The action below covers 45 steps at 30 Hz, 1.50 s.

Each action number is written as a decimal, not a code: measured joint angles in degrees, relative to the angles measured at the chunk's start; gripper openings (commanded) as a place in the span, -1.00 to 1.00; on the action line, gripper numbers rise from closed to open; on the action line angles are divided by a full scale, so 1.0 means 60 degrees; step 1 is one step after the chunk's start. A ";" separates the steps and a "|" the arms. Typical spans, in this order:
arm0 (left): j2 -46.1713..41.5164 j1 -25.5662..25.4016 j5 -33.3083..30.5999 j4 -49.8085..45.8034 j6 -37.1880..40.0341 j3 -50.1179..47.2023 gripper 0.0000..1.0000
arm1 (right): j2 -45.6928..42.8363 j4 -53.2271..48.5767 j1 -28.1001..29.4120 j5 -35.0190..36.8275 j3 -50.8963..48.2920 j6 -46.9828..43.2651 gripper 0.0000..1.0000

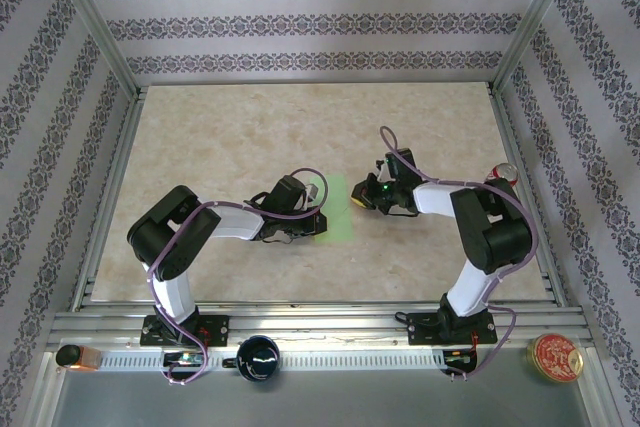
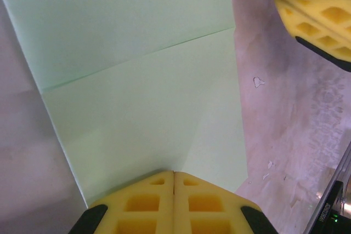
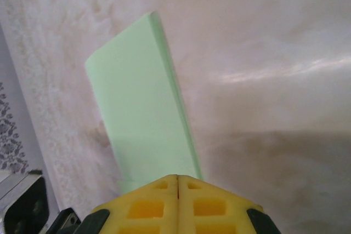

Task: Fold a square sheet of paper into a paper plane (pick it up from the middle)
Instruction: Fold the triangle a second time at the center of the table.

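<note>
**Top external view: both pairs of fingers clenched at the green sheet, mid-frame**

You see the square sheet of paper as a narrow, upright light-green rectangle lying flat on the tabletop, just right of the frame's centre. The two arms close in on it from either side. The left wrist covers the sheet's lower left edge, so you cannot make out the left fingers from above. The yellow right fingers sit just beside its right edge.

In the left wrist view, the left fingers are pressed together with no gap at the bottom centre of the frame. The sheet spreads above them, and a straight line crosses it from mid-left up to the right. The sheet's near edge runs under the tips, so you cannot tell whether they pinch paper or merely touch it. The right fingers are cut off by the upper right corner.

In the right wrist view, the right fingers are likewise clenched at the bottom centre. The sheet shows as a slim strip running up and to the left. Its near end disappears behind the tips, so any contact there is hidden from you.
</note>
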 measured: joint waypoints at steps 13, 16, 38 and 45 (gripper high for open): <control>-0.0015 0.0000 0.0004 -0.0004 -0.0004 0.0000 -1.00 | 0.0707 -0.0379 0.0579 -0.0069 0.0284 -0.0157 -1.00; -0.0044 0.0000 0.0011 -0.0036 -0.0015 0.0004 -1.00 | 0.0707 -0.0761 0.0583 0.0055 0.0452 -0.0466 -1.00; 0.0765 -0.0117 0.0270 -0.0586 -0.0623 0.1621 -1.00 | 0.0707 -0.1188 0.0586 0.0135 0.0630 -0.0812 -1.00; 0.1035 -0.0124 0.0255 -0.0586 -0.0619 0.1552 -1.00 | 0.0710 -0.1180 0.0586 0.0120 0.0630 -0.0783 -1.00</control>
